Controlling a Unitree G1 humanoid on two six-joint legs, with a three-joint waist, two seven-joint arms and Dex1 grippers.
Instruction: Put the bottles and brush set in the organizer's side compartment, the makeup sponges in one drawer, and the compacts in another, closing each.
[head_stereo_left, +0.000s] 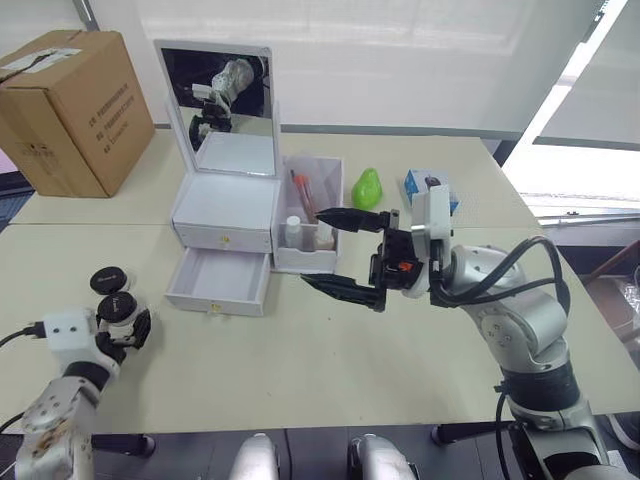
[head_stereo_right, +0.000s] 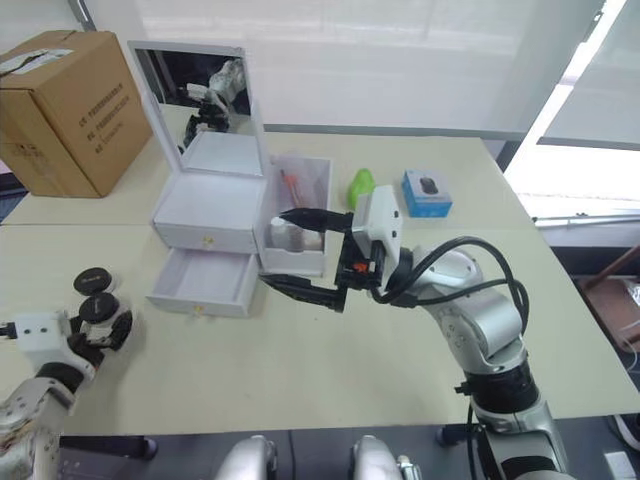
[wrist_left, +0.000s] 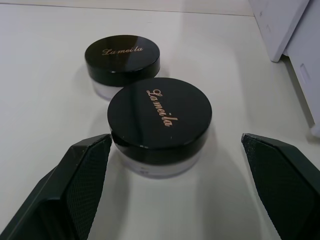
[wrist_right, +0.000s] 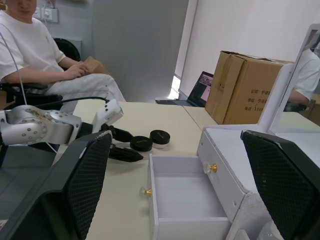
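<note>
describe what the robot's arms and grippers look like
Both arms are silver-grey metal with black cables looped outside. The right gripper has two long black tapered fingers on a black base with a white wrist block; the left gripper has matching black fingers with mesh-textured pads.

The white organizer (head_stereo_left: 224, 215) stands on the table with its mirror lid (head_stereo_left: 218, 110) up; its top drawer (head_stereo_left: 222, 236) is shut; its bottom drawer (head_stereo_left: 220, 283) is pulled out and bare inside; the side compartment (head_stereo_left: 310, 215) on its right holds a small white bottle (head_stereo_left: 293, 229) and a thin red brush (head_stereo_left: 300, 192); two round compacts (wrist_left: 159, 126) with black lids sit close together near the table's front left corner; gold writing is on each lid; a green sponge (head_stereo_left: 367, 188) sits just past the organizer's right side.
</note>
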